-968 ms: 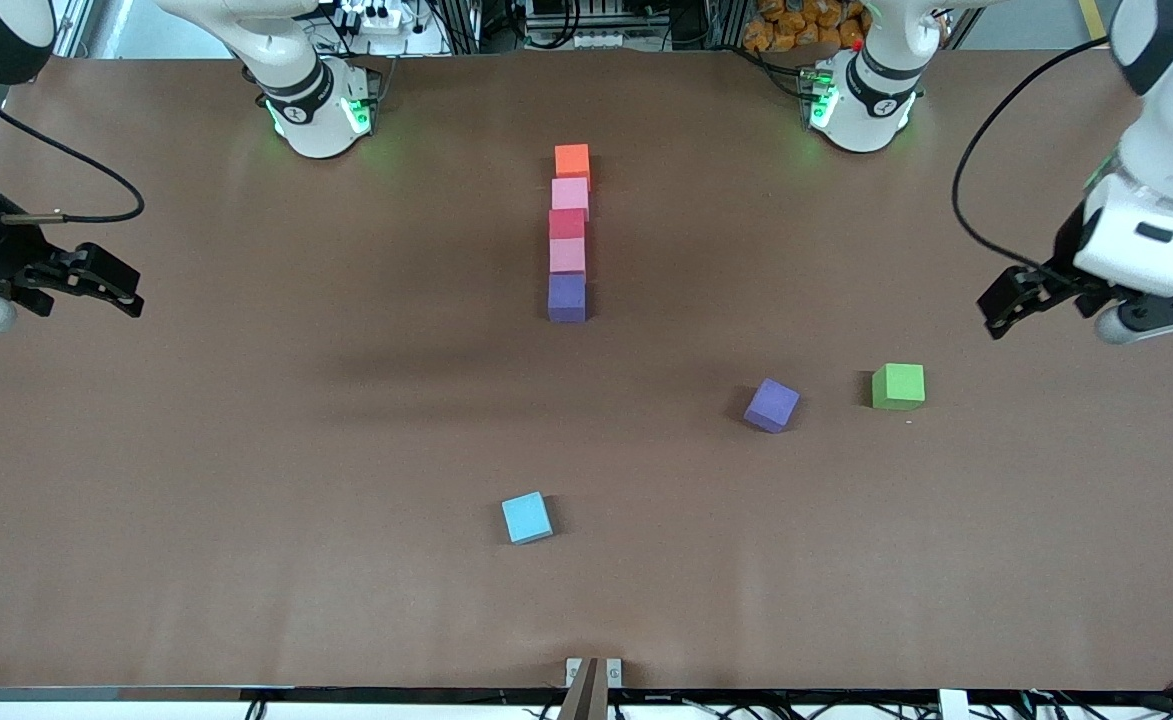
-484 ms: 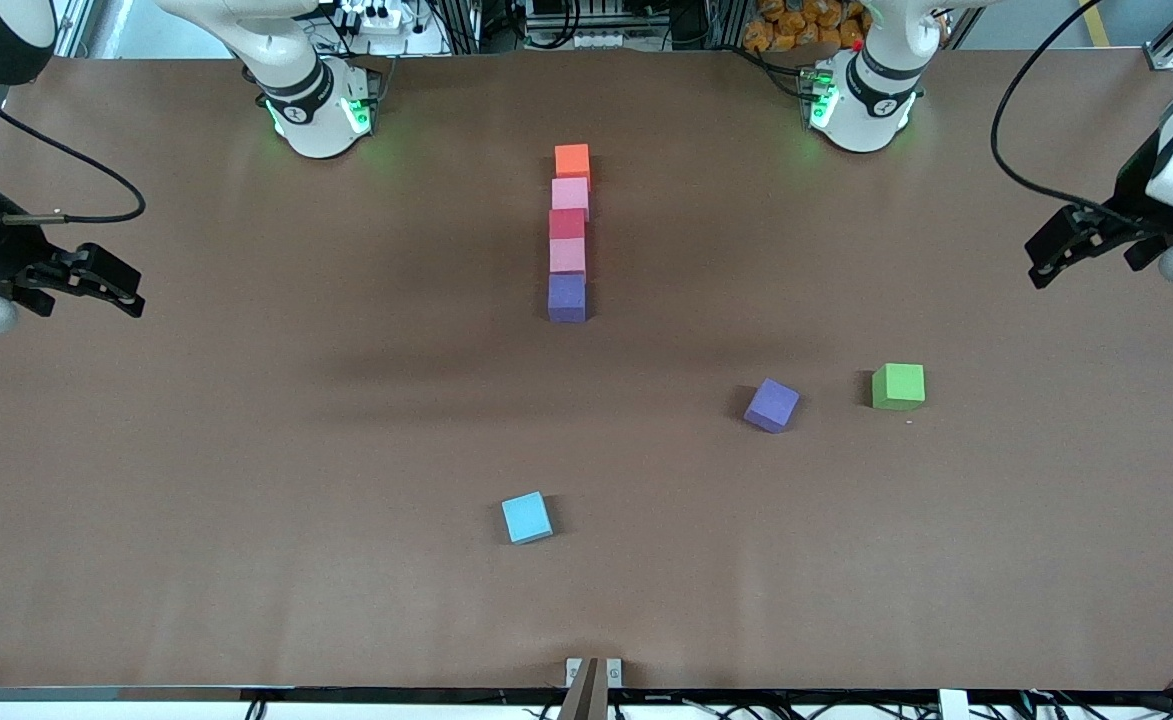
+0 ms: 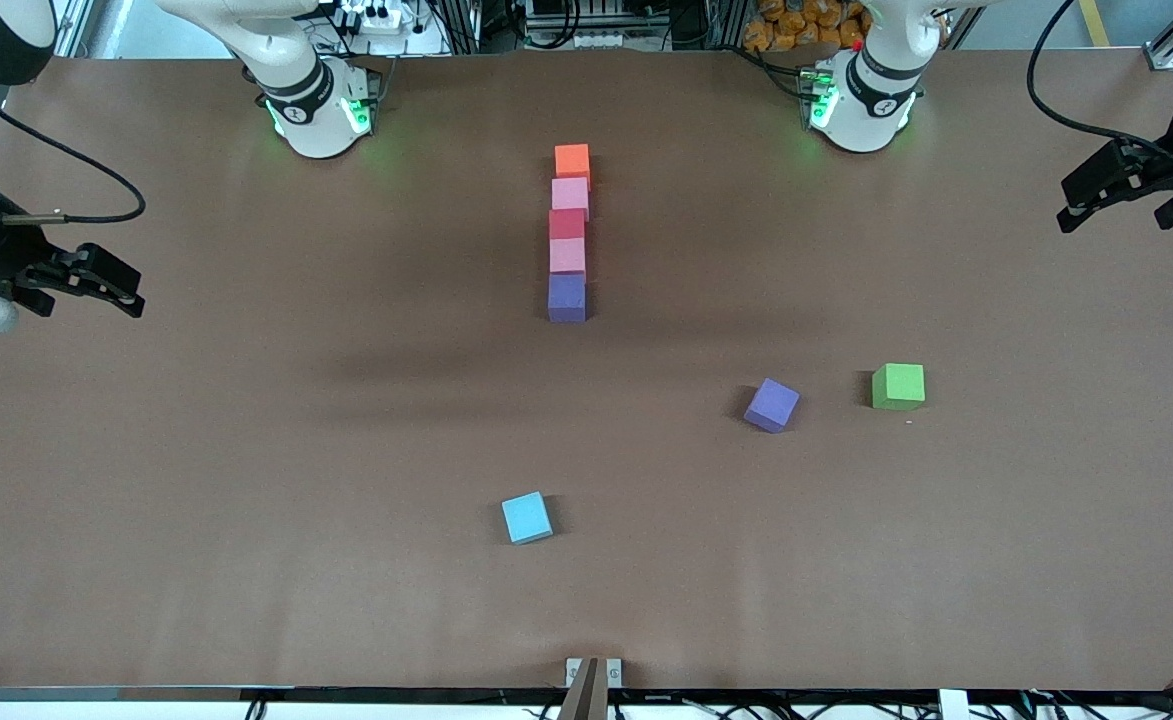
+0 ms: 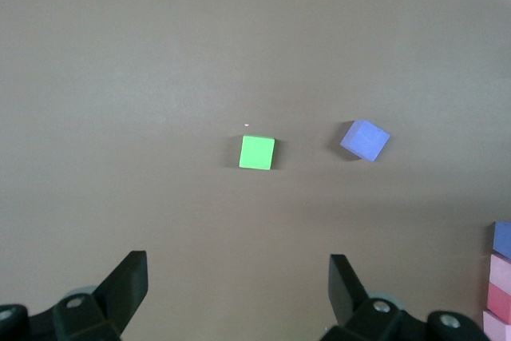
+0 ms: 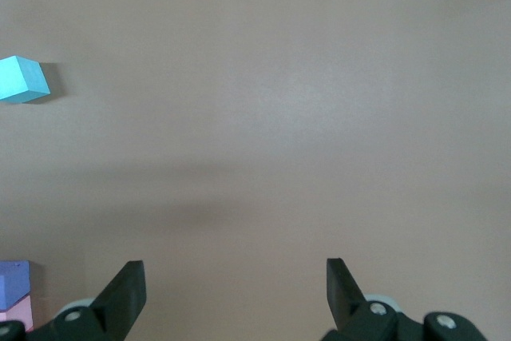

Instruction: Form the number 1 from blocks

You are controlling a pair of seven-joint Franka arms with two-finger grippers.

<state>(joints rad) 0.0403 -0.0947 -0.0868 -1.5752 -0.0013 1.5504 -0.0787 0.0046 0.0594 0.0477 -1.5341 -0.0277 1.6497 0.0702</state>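
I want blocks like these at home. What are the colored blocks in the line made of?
The blocks in the line look like soft foam: dull, no shine, plain flat colors, slightly soft edges. Painted wood cannot be ruled out. The table looks like matte brown sheet.

Brown table (image 3: pixel 246 450) carries a five-block column (image 3: pixel 568 232); purple cube (image 3: pixel 772 405) at four o'clock, sky-blue cube (image 3: pixel 527 518) at six, green cube (image 3: pixel 898 386).

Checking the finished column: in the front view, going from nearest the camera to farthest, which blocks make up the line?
purple block → pink block → red block → second pink block → orange block.
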